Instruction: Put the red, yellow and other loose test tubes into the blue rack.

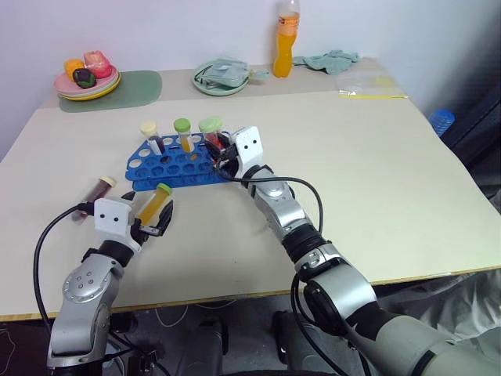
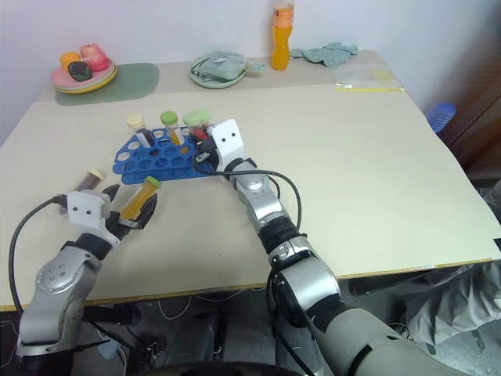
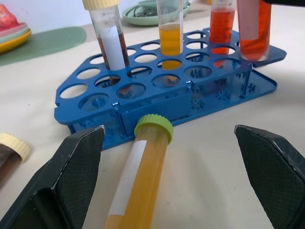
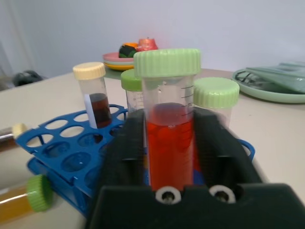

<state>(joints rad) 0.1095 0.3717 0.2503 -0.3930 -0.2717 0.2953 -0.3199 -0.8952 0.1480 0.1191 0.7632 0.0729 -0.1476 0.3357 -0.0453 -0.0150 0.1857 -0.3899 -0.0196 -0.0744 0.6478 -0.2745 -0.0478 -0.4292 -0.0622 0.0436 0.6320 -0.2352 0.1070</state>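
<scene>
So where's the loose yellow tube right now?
The yellow tube lies flat on the table in front of the blue rack, between the left gripper's open fingers, green cap toward the rack.

I see three capped tubes upright in the blue rack (image 1: 168,166); yellow tube (image 1: 153,206) and maroon tube (image 1: 95,190) lie at its seven o'clock.

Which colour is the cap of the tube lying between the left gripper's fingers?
Green; the cap shows best in the left wrist view.
</scene>
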